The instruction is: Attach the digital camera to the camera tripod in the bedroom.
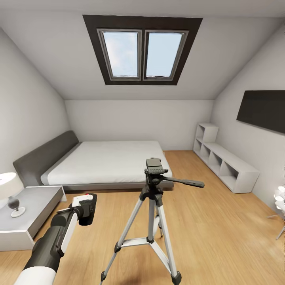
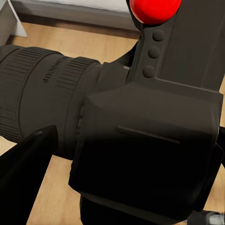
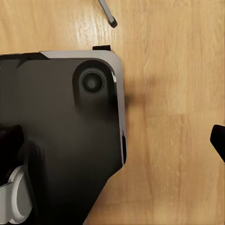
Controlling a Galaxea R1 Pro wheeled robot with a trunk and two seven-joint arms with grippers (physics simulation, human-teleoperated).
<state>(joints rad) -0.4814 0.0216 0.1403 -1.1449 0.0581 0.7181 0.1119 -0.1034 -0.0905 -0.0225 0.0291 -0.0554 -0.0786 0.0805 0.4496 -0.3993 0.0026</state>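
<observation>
The camera tripod (image 1: 151, 213) stands on the wood floor in front of me, silver legs spread, its dark head (image 1: 154, 166) bare on top and its pan handle (image 1: 186, 182) pointing right. My left gripper (image 1: 84, 208) is raised to the left of the tripod, below head height, and is shut on the digital camera (image 1: 91, 213). Up close, the digital camera (image 2: 140, 126) shows its ribbed lens barrel and a red button (image 2: 154, 8), with one black finger (image 2: 26, 168) beside the lens. My right gripper (image 3: 115, 140) hangs over the floor with its fingers far apart.
A low grey bed (image 1: 107, 162) lies behind the tripod. A grey nightstand (image 1: 35, 206) with a lamp (image 1: 10, 190) sits at the left, a white cubby shelf (image 1: 223, 162) along the right wall, and a white floor lamp (image 1: 280, 200) at the right edge. My dark base (image 3: 56, 140) shows below the right arm.
</observation>
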